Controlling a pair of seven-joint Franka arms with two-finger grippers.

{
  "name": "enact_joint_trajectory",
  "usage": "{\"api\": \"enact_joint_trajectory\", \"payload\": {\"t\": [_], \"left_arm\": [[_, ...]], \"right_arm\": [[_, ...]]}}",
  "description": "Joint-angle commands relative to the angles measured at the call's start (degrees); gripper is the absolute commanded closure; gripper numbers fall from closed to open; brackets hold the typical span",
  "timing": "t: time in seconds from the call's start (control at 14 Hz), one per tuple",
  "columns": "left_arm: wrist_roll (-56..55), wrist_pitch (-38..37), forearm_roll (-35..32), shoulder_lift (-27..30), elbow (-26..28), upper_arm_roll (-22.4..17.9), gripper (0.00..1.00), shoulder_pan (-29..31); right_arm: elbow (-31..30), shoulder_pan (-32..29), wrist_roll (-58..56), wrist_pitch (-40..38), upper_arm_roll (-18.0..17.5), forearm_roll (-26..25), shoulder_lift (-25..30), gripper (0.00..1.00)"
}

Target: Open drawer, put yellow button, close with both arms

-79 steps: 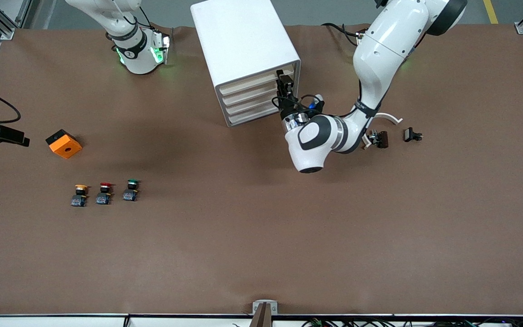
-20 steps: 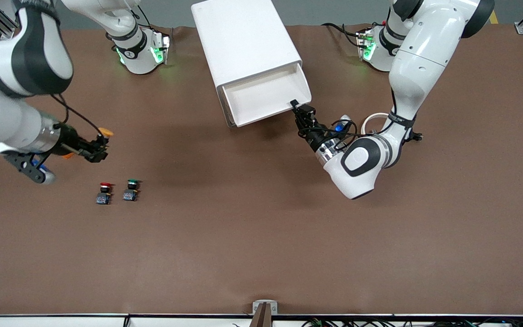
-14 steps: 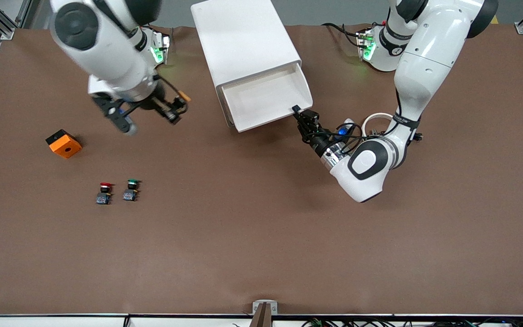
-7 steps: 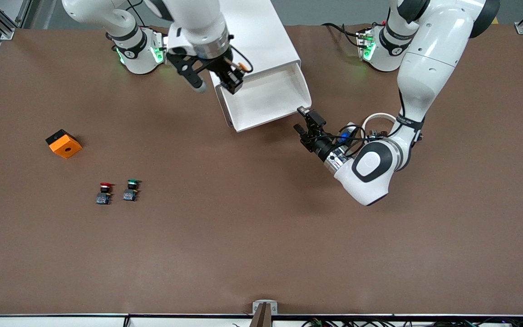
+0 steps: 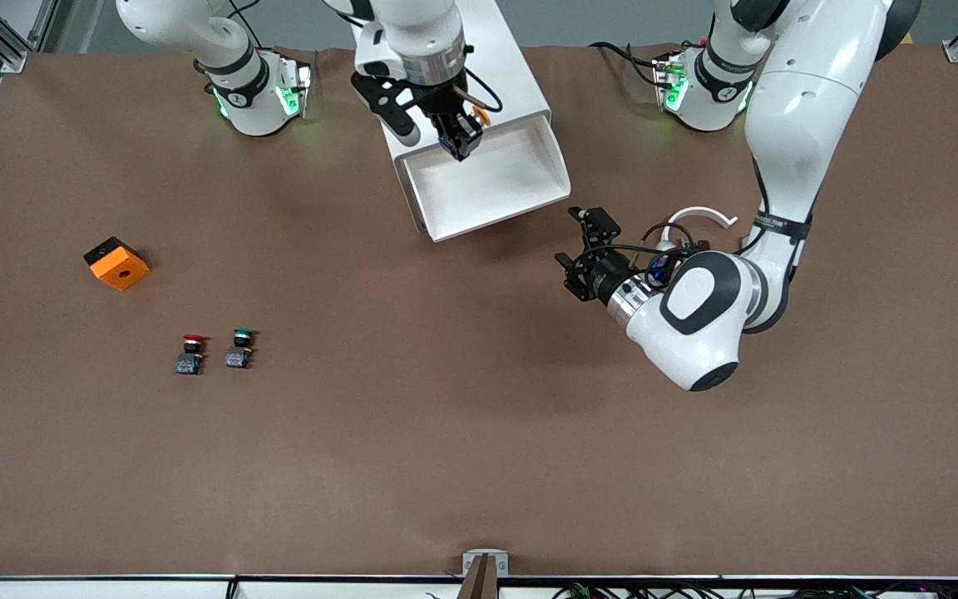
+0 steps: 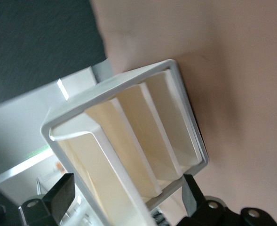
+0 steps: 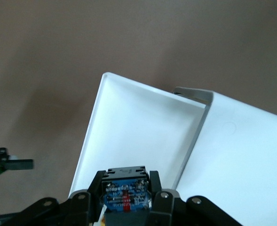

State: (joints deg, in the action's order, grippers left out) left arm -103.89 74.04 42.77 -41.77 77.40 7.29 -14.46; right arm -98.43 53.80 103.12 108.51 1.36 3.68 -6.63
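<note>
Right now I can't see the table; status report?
Right pincer shut on yellow button, over open drawer. Left pincer open, off the drawer front. Nothing in the way.

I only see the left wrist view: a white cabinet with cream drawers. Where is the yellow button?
Observer: The right pincer is shut on the yellow button, over the open drawer.
Operator: Anything inside the drawer?
Observer: The right wrist view shows the visible part of its floor bare.
Operator: Where is this arm's own pincer?
Observer: The left pincer hangs open over the table, in front of the drawer.
</note>
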Motion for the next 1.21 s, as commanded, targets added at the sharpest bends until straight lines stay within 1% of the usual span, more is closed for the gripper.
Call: {"api": "enact_joint_trajectory", "payload": {"t": [0.0, 0.07, 0.14, 0.29, 0.36, 0.43, 0.5, 0.64, 0.71, 0.86, 1.07, 1.14], "left_arm": [[15.9, -0.2, -4.4, 0.8, -4.1, -0.3, 0.00, -0.2], [22.4, 0.0, -6.2, 0.8, -5.8, -0.3, 0.00, -0.3], [28.1, 0.2, -8.9, 0.9, -7.1, -0.3, 0.00, -0.3], [34.4, 3.2, -12.1, 2.6, -7.4, -0.3, 0.00, -0.7], [37.5, 4.7, -13.9, 3.2, -7.4, -0.3, 0.00, -0.7], [40.8, 6.9, -15.6, 3.3, -7.4, -0.3, 0.00, -0.8], [44.1, 10.7, -17.6, 4.4, -7.4, -0.3, 0.00, -0.9], [50.6, 16.3, -23.3, 5.6, -7.4, 0.5, 0.00, -1.0], [53.0, 18.3, -25.4, 6.0, -7.4, 0.6, 0.00, -1.3], [54.1, 23.0, -29.4, 6.9, -7.2, 0.6, 0.00, -1.5], [54.1, 26.5, -33.3, 7.4, -7.3, 0.6, 0.00, -1.5], [54.1, 27.6, -33.4, 7.4, -7.3, 0.4, 0.00, -1.4]], "right_arm": [[1.8, 1.8, 3.4, 2.8, 0.7, -1.3, -3.3, 1.00], [2.9, 3.0, 4.5, 3.0, 0.7, -1.6, -5.0, 1.00], [4.1, 3.5, 5.4, 3.0, 0.7, -2.9, -6.7, 1.00], [5.8, 4.5, 8.6, 3.0, 0.7, -5.3, -9.3, 1.00], [5.9, 5.2, 8.7, 3.0, 0.7, -5.7, -10.0, 1.00], [5.9, 5.6, 8.8, 3.0, 0.7, -6.0, -10.3, 1.00], [6.0, 6.2, 8.9, 3.0, 0.7, -6.0, -10.8, 1.00], [6.0, 6.7, 10.0, 3.0, 0.7, -6.7, -11.0, 1.00], [6.0, 6.8, 10.0, 3.0, 0.7, -7.0, -11.2, 1.00], [6.0, 8.0, 10.1, 3.1, 0.7, -7.1, -11.9, 1.00], [9.3, 8.5, 11.6, 3.0, 0.8, -7.4, -15.4, 1.00], [9.6, 8.7, 11.6, 3.0, 0.8, -8.0, -16.0, 1.00]]}}
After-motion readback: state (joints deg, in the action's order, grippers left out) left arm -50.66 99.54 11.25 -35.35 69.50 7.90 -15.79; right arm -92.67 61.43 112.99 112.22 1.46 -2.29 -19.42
